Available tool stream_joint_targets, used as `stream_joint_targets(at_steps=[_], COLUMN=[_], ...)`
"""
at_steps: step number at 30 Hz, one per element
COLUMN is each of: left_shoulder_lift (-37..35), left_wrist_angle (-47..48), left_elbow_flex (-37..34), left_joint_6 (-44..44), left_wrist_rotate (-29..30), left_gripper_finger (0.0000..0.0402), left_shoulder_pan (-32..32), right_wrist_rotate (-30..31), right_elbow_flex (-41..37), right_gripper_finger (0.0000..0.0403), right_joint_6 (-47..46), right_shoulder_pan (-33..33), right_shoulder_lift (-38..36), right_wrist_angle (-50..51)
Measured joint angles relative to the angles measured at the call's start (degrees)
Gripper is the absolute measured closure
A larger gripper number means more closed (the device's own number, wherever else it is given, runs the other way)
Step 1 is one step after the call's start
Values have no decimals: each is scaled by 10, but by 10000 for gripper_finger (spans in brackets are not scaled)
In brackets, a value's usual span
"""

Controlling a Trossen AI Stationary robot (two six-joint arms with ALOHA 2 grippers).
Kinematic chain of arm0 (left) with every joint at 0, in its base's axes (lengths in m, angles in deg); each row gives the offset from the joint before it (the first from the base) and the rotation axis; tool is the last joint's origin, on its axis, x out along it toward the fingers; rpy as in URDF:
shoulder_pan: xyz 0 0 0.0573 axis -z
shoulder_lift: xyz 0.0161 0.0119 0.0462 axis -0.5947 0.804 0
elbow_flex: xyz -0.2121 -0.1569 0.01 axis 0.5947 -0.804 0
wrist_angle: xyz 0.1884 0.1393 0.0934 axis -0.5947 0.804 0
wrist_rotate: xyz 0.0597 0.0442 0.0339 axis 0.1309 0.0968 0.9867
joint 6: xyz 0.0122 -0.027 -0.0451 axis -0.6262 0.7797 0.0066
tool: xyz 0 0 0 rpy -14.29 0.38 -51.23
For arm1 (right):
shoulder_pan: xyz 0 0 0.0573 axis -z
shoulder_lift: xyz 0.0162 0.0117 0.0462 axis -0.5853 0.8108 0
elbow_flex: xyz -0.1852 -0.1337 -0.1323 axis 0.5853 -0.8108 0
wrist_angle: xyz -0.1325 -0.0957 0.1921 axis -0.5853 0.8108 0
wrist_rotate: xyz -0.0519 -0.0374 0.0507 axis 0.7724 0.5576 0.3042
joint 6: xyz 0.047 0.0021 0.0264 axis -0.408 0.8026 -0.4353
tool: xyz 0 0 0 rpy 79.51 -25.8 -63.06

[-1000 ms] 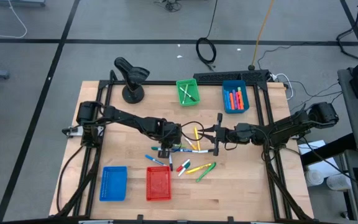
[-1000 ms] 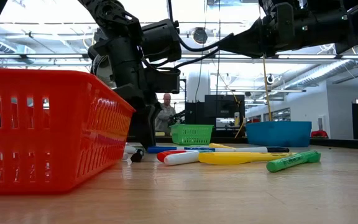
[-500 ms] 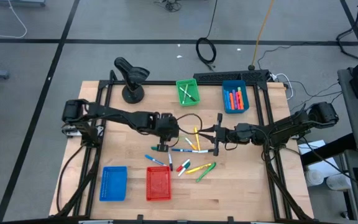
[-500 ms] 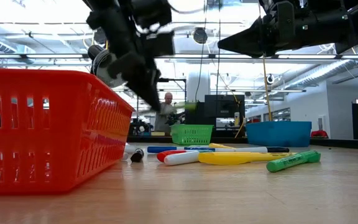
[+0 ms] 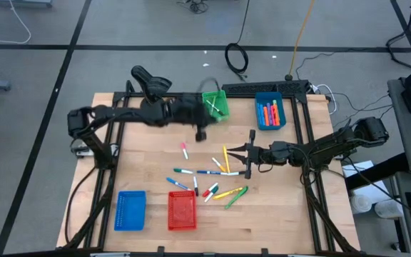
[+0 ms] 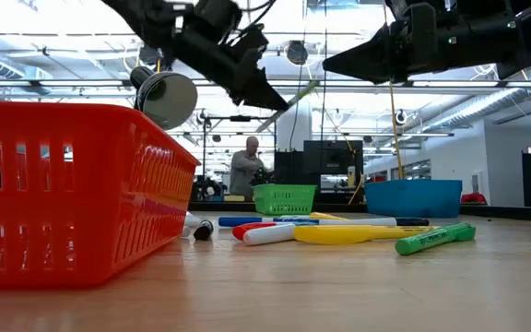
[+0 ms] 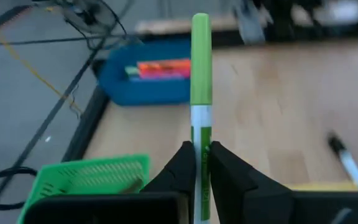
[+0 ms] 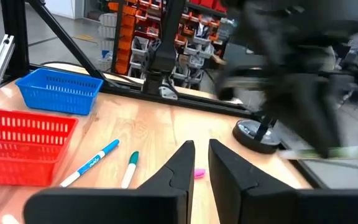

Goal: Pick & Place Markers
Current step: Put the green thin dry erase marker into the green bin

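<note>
My left gripper (image 7: 201, 158) is shut on a white-bodied marker with a green cap (image 7: 201, 68). It is in the air beside the green basket (image 5: 215, 105) at the far side (image 5: 199, 128). Other markers (image 5: 209, 182) lie flat on the wood mid-table, and a pink one (image 5: 185, 150) lies apart from them. My right gripper (image 5: 237, 153) hovers right of that scatter, pointing toward the table's left; its fingers stand a narrow gap apart on nothing (image 8: 201, 152). The far blue basket (image 5: 270, 113) holds orange and pink markers. My left gripper pinches the marker's white body (image 7: 201, 140) between its two fingers, which lie along it. The green cap end (image 6: 295, 97) sticks out past the fingertips. The marker is lifted clear of the table and slants upward in the low view.
A red basket (image 5: 182, 210) and a blue basket (image 5: 130, 210) stand near the table's near edge. A black stand (image 5: 150, 93) sits at the far left. A black-capped marker (image 7: 345, 160) lies near the right gripper. A person (image 6: 244, 171) stands in the room behind.
My left gripper has risen from the marker scatter mid-table with the green marker held shut in it. It has swung toward the far edge, up to the green basket, and the marker is now lifted clear. My right arm has kept still.
</note>
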State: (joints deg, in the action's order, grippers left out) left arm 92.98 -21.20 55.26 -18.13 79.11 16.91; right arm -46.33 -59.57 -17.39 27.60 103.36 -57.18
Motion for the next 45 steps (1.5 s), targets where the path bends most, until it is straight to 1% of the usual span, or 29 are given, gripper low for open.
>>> stream_joint_targets(at_steps=[2,6,8,10,12,17,21,24,32,42,45], left_shoulder_lift=[1,7,16,24,42,97,136,149,150,150,145], left_wrist_angle=[-48,-134,-173,-189,-206,-208,-219,-227,-231,-233,-231], left_elbow_flex=[0,1,0,1,1,1,0,0,0,0,0], left_joint_6=[43,141,182,210,233,286,332,344,339,323,301], left_wrist_rotate=[-34,-67,-65,-64,-53,15,26,22,21,19,-1], left_gripper_finger=[370,379,379,379,376,375,379,372,338,333,333], left_shoulder_pan=[-36,-87,-101,-108,-110,-111,-120,-123,-116,-102,-102], right_wrist_rotate=[1,2,2,2,1,0,0,0,-1,-1,-1], right_elbow_flex=[0,0,0,0,0,0,0,0,0,0,0], right_gripper_finger=[369,369,369,369,369,369,369,369,369,369,369], right_joint_6=[15,30,32,33,33,33,33,33,31,29,29], right_shoulder_pan=[0,0,0,0,0,0,0,0,0,0,0], right_shoulder_lift=[-6,-19,-25,-29,-29,-29,-29,-29,-29,-29,-29], right_wrist_angle=[-5,-10,-12,-13,-13,-10,-8,-7,1,1,2])
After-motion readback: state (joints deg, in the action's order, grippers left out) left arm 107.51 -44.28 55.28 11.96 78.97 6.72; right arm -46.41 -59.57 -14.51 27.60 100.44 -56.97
